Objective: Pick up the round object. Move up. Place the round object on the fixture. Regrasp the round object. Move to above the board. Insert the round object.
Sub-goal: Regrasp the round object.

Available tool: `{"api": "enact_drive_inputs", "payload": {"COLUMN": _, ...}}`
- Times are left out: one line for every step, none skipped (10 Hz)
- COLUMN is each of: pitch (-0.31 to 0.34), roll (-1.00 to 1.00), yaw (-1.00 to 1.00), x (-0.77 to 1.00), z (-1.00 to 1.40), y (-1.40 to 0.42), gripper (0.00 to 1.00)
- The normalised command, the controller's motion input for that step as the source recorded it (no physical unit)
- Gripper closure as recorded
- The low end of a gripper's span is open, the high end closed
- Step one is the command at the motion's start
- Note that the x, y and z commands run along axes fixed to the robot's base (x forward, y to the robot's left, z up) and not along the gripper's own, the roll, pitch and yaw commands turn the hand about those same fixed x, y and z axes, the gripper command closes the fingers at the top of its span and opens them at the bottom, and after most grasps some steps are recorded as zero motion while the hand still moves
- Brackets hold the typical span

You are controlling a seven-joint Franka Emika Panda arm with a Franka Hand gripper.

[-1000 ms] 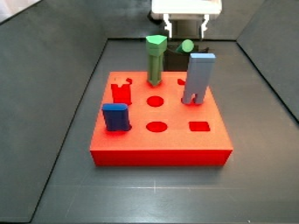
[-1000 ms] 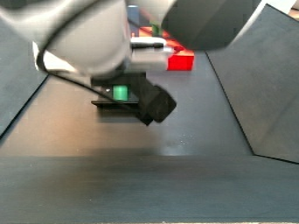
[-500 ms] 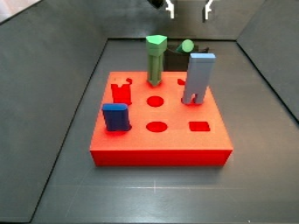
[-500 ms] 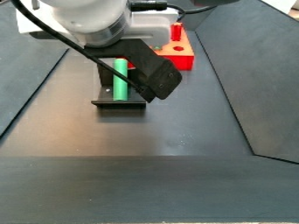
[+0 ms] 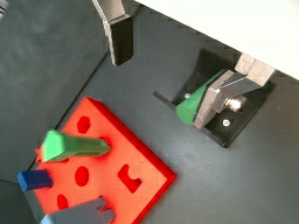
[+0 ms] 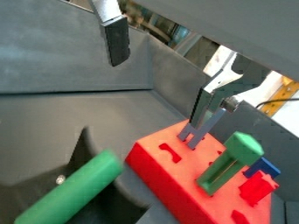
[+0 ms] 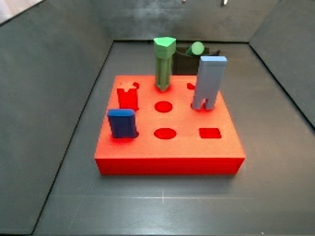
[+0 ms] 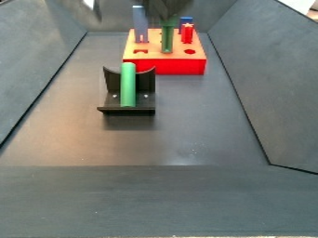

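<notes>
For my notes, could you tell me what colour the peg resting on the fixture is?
Green; the round object on the fixture shows best in a side view.

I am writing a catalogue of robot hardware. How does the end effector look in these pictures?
In both wrist views the end effector has two flat silver metal plate fingers with dark rectangular pads. One finger carries a small round bolt. No markings are visible. Both side views show almost nothing of it.
</notes>
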Motion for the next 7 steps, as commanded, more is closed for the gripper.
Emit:
{"api": "enact_drive_inputs", "payload": {"pitch": 0.038, "roll": 1.0, "yaw": 0.01, "x": -0.06, "z": 0.17, "y": -0.47, "gripper": 0.0}}
{"api": "enact_drive_inputs", "payload": {"pitch": 0.036, "roll": 1.0, "yaw": 0.01, "x": -0.04, "z": 0.05, "y": -0.35, "gripper": 0.0}}
{"api": "enact_drive_inputs", "payload": {"pitch": 0.033, "roll": 1.0, "yaw": 0.01, "x": -0.03, "z": 0.03, "y": -0.09, "gripper": 0.0}}
{"api": "enact_drive_inputs", "payload": {"pitch": 0.032, "roll": 1.0, "yaw": 0.01, "x": -0.04, "z": 0.05, "y": -0.02, "gripper": 0.0}}
{"api": "enact_drive_inputs", "payload": {"pitch": 0.025, "roll": 1.0, "yaw": 0.01, "x": -0.03, "z": 0.02, "y": -0.04, "gripper": 0.0}}
{"api": "enact_drive_inputs", "payload": {"pitch": 0.022, "roll": 1.0, "yaw": 0.01, "x": -0.03, "z": 0.01, "y": -0.04, "gripper": 0.0}}
{"api": "enact_drive_inputs", "payload": {"pitch": 0.015, "roll": 1.0, "yaw": 0.01, "x": -0.04, "z": 0.02, "y": -0.03, "gripper": 0.0}}
